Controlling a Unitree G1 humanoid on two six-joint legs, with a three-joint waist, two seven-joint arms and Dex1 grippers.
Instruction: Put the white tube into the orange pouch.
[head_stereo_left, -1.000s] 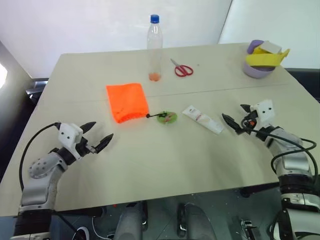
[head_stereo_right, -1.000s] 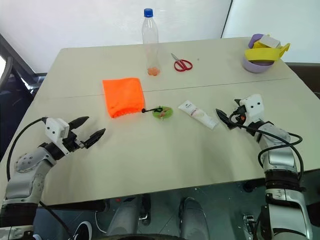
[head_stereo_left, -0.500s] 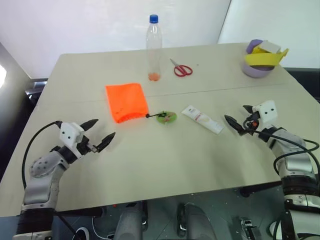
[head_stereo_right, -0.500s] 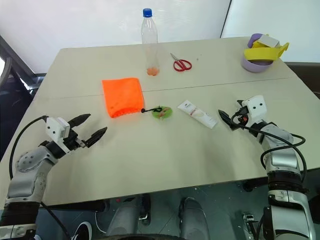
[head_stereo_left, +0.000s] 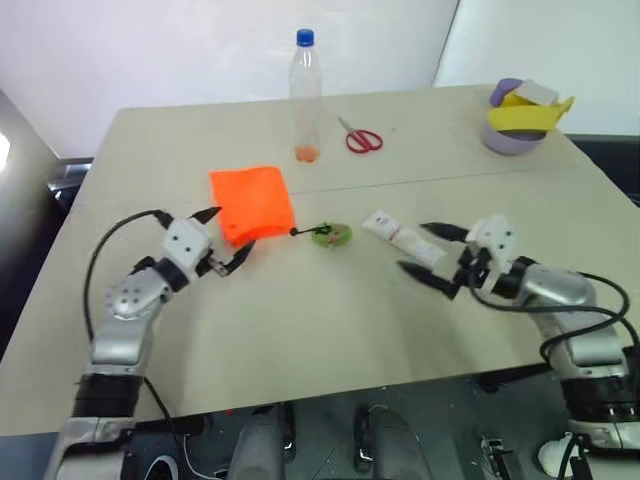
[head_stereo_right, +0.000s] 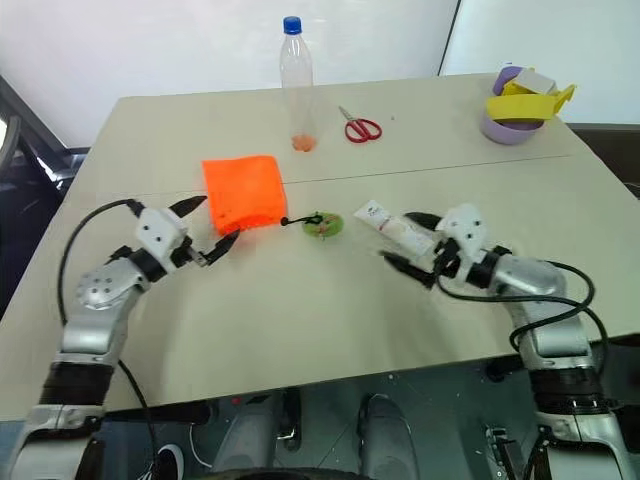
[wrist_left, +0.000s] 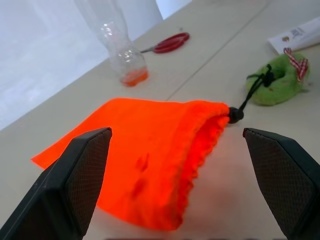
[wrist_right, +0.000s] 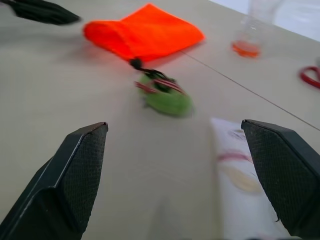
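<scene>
A: Biggest first: the table. Seen from the head camera, what sits where?

B: Take the table's middle as the dial's centre. The orange pouch lies flat at about ten o'clock, its gathered mouth facing the near edge, with its black cord running to a green tag close to the centre. The white tube lies flat at about three o'clock, just beside the tag. A clear bottle and red scissors stand off at twelve (neither is part of the job).

A: And the grippers?

B: The left gripper has its fingers spread wide and empty, still above and short of the pouch's mouth. The right gripper is likewise spread and empty, its fingers still above the tube's near end.

A: So which step?

B: I judge it the approach, with nothing grasped. Next, I'd say, the right must close on the tube, while the left pinches one lip of the pouch to hold the mouth apart.
</scene>
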